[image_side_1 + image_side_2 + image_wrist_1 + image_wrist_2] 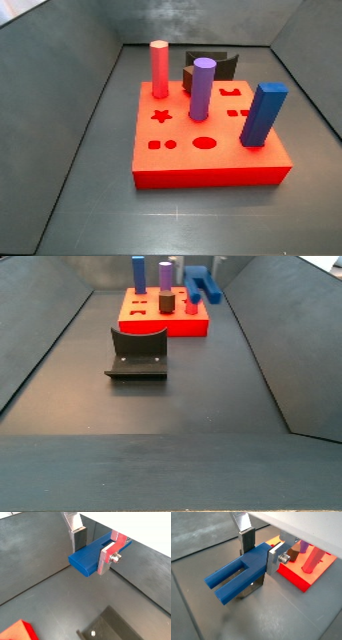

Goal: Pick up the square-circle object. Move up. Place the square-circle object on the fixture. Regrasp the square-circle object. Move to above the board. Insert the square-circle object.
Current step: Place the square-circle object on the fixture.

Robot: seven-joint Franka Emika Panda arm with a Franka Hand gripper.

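Note:
My gripper (93, 551) is shut on the square-circle object (85, 560), a blue block held level in the air between the silver fingers. In a wrist view its far end is forked into two prongs (230, 582), with the gripper (261, 556) clamped on its solid end. In a side view the blue piece (202, 285) hangs high above the far right of the red board (160, 324). The black fixture (138, 354) stands on the floor in front of the board, with nothing in its notch. From another side it shows behind the board (214, 62).
The board (207, 160) carries a red hexagonal peg (159, 68), a purple cylinder (202, 88) and a tall blue square post (265, 115), plus star, circle and square cut-outs. Sloping dark walls (74, 90) enclose the floor on both sides.

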